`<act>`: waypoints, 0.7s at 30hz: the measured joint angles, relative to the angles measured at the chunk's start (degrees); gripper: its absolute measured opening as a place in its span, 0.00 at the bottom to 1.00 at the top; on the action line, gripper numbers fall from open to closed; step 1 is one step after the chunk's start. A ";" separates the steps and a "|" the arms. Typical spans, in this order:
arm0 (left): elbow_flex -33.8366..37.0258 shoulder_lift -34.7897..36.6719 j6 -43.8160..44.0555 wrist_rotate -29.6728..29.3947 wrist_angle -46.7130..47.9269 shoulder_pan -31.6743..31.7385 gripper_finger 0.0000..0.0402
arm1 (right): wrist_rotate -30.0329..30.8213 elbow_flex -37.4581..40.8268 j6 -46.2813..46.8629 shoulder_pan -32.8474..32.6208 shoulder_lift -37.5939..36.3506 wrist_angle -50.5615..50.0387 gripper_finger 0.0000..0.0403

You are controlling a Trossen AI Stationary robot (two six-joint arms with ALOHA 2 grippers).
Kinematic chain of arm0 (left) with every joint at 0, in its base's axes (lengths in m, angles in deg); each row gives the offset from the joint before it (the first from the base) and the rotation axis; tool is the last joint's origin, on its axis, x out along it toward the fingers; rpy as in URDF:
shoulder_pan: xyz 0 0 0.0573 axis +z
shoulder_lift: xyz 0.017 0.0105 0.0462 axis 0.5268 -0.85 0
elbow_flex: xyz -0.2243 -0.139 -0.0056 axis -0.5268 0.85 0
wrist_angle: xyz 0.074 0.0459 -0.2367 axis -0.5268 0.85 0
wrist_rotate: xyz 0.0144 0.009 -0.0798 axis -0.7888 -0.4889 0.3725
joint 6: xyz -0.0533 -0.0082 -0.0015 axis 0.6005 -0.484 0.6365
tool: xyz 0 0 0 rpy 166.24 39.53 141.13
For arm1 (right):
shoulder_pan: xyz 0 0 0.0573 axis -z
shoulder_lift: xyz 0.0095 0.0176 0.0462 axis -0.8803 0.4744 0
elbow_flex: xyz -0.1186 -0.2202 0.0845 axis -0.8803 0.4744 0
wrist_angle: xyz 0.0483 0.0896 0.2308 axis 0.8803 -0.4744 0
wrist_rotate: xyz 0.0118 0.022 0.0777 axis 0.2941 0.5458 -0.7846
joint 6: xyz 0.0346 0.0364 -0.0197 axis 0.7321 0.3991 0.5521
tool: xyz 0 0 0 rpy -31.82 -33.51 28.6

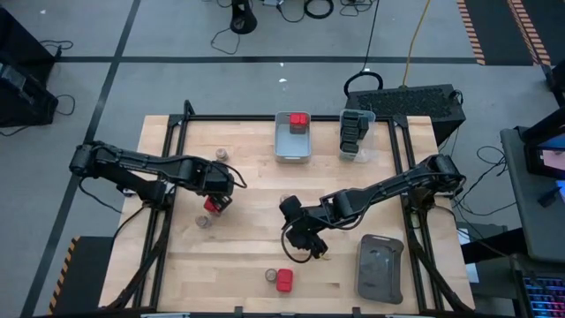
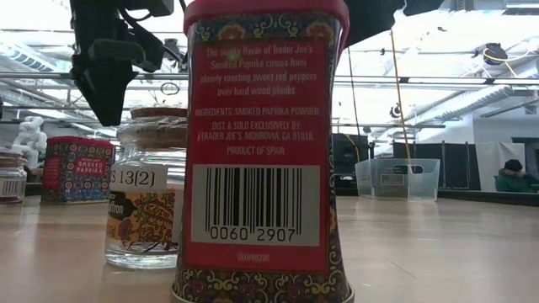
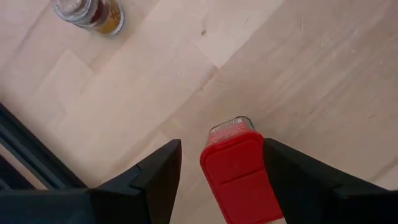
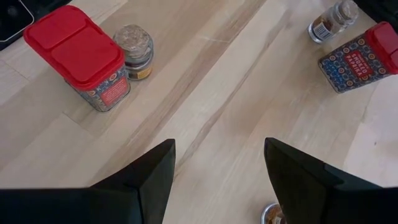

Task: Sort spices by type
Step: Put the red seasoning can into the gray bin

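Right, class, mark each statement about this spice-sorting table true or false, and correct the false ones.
1. The left gripper has its open fingers on either side of a red-capped tin. True.
2. The grey bin holds a red-capped tin. True.
3. The right gripper holds a jar. False: it is open, with only bare table between its fingers.
4. The clear bin holds red tins. False: it holds dark containers.
5. The dark tray lies at the table's left edge. False: it lies near the right front corner.
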 joint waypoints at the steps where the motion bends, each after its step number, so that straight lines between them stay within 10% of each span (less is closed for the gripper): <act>1: 0.00 0.00 -0.01 0.00 0.00 -0.01 0.57 | 0.00 0.00 0.00 0.00 0.00 -0.15 0.57; 21: 0.02 -0.07 7.72 2.76 0.20 -1.53 0.81 | 0.02 0.00 0.20 0.00 0.00 -0.92 0.57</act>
